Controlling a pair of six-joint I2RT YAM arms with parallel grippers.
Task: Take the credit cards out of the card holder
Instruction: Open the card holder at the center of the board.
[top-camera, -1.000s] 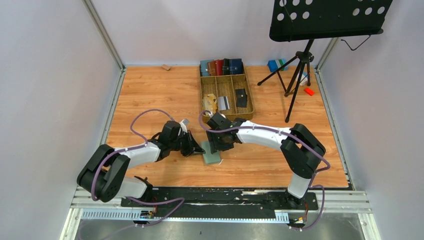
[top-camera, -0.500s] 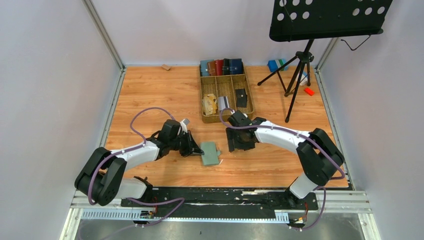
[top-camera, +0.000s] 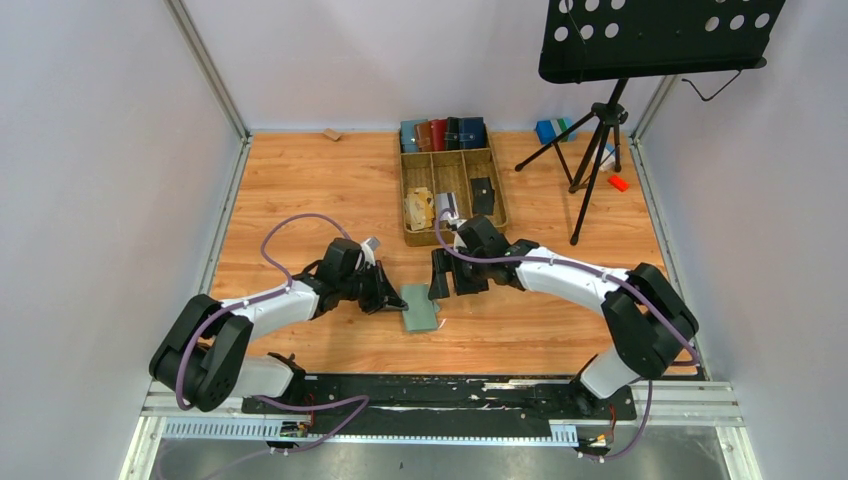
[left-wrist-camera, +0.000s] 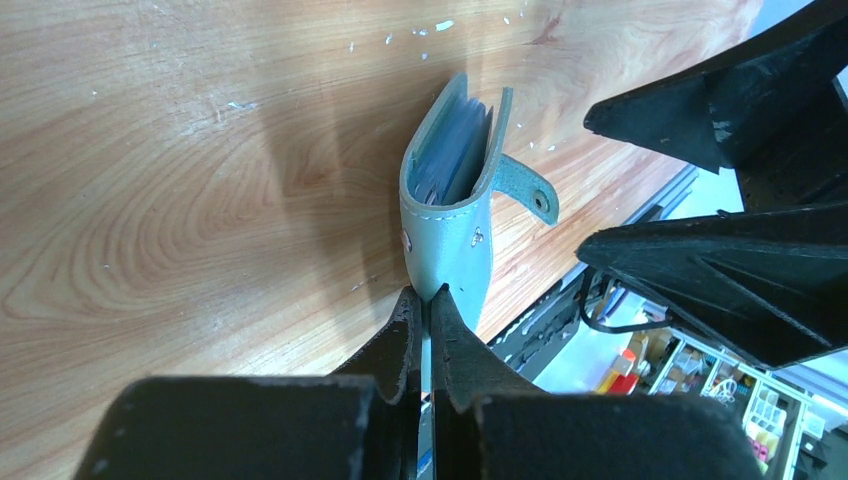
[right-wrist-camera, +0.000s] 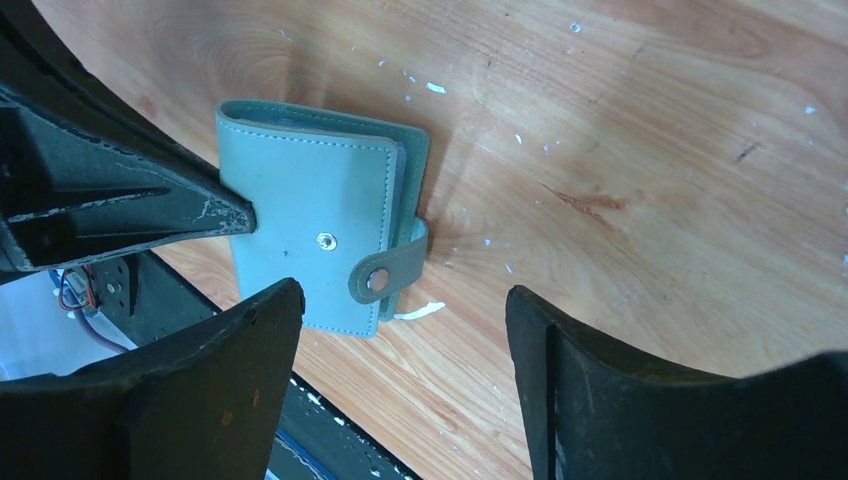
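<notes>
L gripper tight on green wallet edge, mid-frame; R gripper wide, empty, just upper right of it.

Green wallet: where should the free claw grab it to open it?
Grip the card holder by the top cover's open, tab-side edge, coming from the side opposite the left gripper, which pinches the other edge. The snap tab hangs undone, so that cover should lift freely.
</notes>
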